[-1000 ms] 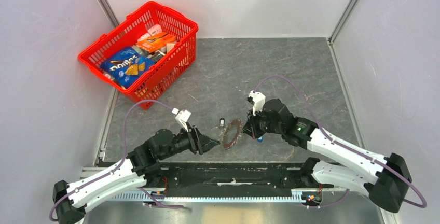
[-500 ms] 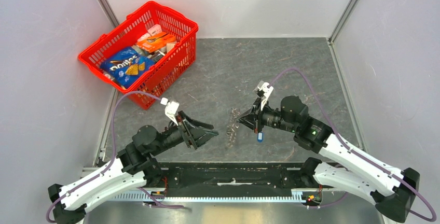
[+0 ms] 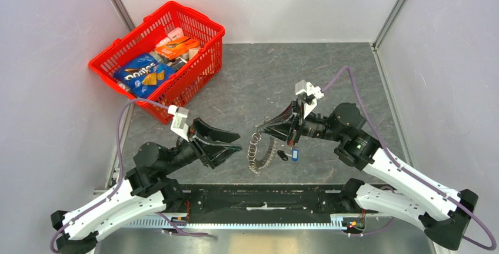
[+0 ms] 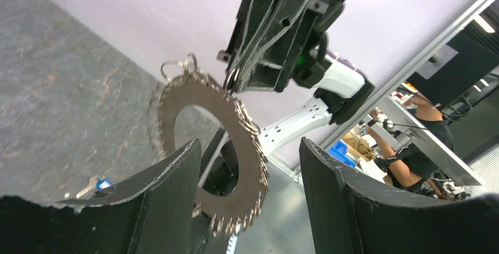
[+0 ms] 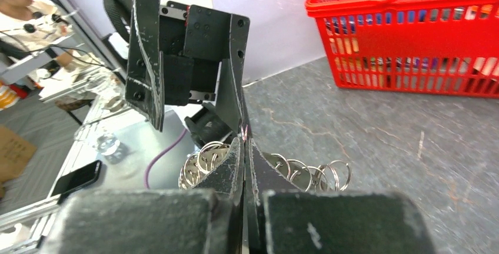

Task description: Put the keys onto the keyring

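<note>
Centrally, the keyring is held dangling by the right gripper [image 3: 259, 129], closed on its rim. The left gripper [image 3: 235, 143] is spread wide just left of it; a blue key [image 3: 295, 155] lies on the counter [image 3: 353, 72].

keyring [image 3: 262, 155] above table [image 3: 341, 72], basket [image 3: 191, 77] back left

**A shopping basket off in the corner**

A red basket [image 3: 197, 72] sits at the far left of the grey, stone-patterned table [image 3: 341, 72], close to the left wall. Inside lies a blue Doritos bag [image 3: 143, 74], with an orange box [image 3: 176, 47] just behind it (a few white packs are tucked alongside, too small to read). Beyond the table's near edge, a person in a dark top [image 4: 421, 148] is at a workbench, and a black phone [image 5: 73, 177] lies flat on a metal surface.
</note>
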### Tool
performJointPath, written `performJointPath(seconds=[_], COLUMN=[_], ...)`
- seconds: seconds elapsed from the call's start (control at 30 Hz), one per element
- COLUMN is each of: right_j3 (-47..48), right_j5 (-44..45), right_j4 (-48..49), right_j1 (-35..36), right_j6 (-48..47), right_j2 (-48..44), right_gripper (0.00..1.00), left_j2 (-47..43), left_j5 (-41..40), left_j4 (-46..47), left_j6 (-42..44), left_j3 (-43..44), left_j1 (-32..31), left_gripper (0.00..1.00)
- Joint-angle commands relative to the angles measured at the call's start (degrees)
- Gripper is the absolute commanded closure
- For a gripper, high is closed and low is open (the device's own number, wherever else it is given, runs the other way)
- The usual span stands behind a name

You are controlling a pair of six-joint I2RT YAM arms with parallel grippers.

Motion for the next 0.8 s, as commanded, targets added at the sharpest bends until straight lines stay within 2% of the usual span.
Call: performJointPath(seconds=[0.0, 0.3, 0.57, 0.77], right_j3=[3.71, 3.16, 1.30, 0.86], right_j5=[-6.38, -10.03, -8.69, -5.70], right_j4=[9.24, 15.25, 28.62, 27.73], right_j1=[-0.08, -0.08, -0.11, -0.08], right_j6=[3.35, 8.93, 18.69, 18.28], right_j2=[-1.03, -2.22, 0.66, 0.10], right_gripper=[1.00, 1.00, 1.00, 1.00], left_j2=[0.06, 3.97, 8.51, 10.61], left_j5=[3.09, 4.75, 7.47, 9.85], left_j4=[7.18, 11.40, 19.27, 24.82], left_j6=[3.37, 4.56, 4.28, 3.07], left_j3=[3.78, 6.03, 6.33, 6.52], left_j1=[0.08, 0.08, 0.08, 0.06], left_gripper=[0.32, 0.34, 0.40, 0.43])
